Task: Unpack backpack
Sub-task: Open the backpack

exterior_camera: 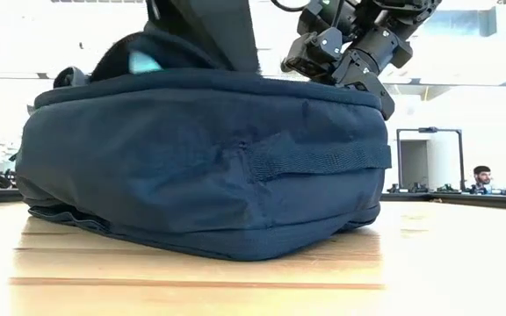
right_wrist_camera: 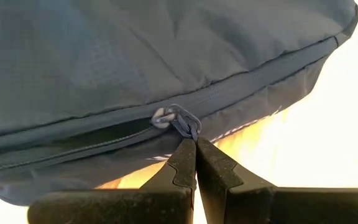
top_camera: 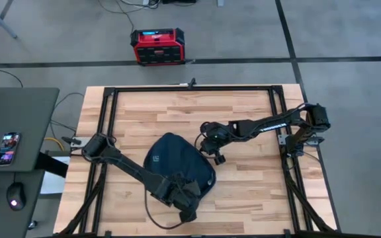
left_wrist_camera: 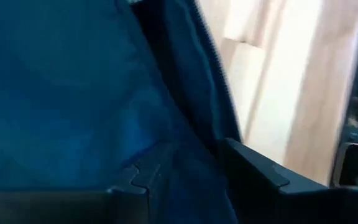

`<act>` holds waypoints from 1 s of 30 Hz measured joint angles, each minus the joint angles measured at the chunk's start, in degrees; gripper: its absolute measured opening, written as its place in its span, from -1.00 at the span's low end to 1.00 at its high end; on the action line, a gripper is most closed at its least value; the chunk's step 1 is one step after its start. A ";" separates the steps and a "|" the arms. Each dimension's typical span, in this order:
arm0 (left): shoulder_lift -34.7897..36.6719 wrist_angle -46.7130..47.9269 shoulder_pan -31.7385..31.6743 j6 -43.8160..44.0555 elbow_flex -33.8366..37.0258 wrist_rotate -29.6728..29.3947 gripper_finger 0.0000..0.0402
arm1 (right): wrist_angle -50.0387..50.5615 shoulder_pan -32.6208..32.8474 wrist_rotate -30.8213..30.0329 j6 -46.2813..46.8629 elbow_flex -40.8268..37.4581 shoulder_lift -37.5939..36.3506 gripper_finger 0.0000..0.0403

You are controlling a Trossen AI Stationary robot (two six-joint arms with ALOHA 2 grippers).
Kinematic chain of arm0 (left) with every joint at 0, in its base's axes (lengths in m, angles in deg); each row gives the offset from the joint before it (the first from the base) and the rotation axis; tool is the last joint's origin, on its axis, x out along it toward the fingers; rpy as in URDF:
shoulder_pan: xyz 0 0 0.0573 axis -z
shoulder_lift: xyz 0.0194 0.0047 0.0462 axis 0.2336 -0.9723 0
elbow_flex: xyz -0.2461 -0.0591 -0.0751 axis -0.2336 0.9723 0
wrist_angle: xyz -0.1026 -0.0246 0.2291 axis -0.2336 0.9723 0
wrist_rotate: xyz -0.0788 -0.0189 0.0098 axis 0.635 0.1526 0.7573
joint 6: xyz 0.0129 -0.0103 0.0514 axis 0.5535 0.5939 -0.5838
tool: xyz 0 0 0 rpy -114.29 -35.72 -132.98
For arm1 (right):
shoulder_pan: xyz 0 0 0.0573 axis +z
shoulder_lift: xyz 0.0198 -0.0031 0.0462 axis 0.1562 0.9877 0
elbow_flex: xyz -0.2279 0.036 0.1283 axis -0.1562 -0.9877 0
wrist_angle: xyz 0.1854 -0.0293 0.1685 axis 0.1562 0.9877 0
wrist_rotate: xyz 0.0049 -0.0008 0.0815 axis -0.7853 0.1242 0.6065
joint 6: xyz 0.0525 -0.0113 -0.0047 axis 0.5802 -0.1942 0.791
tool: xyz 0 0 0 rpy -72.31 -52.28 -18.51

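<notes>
The dark navy backpack (top_camera: 174, 162) lies flat at the middle of the wooden table, resting on its broad side (exterior_camera: 200, 167). My right gripper (top_camera: 211, 153) is at its far right edge, shut on the zipper pull (right_wrist_camera: 188, 127). The zipper is partly parted on one side of the slider (right_wrist_camera: 165, 116). My left gripper (top_camera: 189, 198) is at the backpack's near right edge, with blue fabric (left_wrist_camera: 73, 93) filling the space between its fingers. My left gripper has a thick fold of the backpack's fabric (left_wrist_camera: 185, 168) between its two fingers (left_wrist_camera: 253, 171), beside the zipper seam at the near right edge. The backpack stays lying on the table. My right gripper pinches the small zipper pull (right_wrist_camera: 190, 129) between its fingertips (right_wrist_camera: 182, 155), only at their free ends. The fingers come slanting down from the table's right side, roughly across the zipper line. The pull stands out from the slider toward the fingers.
A black frame (top_camera: 190, 88) runs around the tabletop. A red-black box (top_camera: 157, 46) stands on the floor beyond the far edge. A grey desk at the left carries a phone (top_camera: 8, 147) and a mouse (top_camera: 16, 195). A person (exterior_camera: 481, 178) sits far behind.
</notes>
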 joint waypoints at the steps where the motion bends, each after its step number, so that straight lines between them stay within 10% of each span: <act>1: -0.45 -0.08 -0.27 0.52 -0.02 0.33 -0.34 | 0.06 0.02 -0.02 0.04 0.00 0.00 -1.00; 12: -2.64 8.32 -0.87 9.78 0.03 -9.04 -0.41 | -0.10 1.11 -0.02 1.66 0.00 0.00 -1.00; 19: -3.99 6.23 -0.07 13.71 0.05 -15.07 -0.97 | -0.09 2.05 -0.11 1.25 0.00 0.00 -1.00; 30: -1.69 -1.48 8.65 9.05 -2.27 -21.94 -1.00 | 0.48 1.05 0.03 -3.15 3.83 -0.70 -1.00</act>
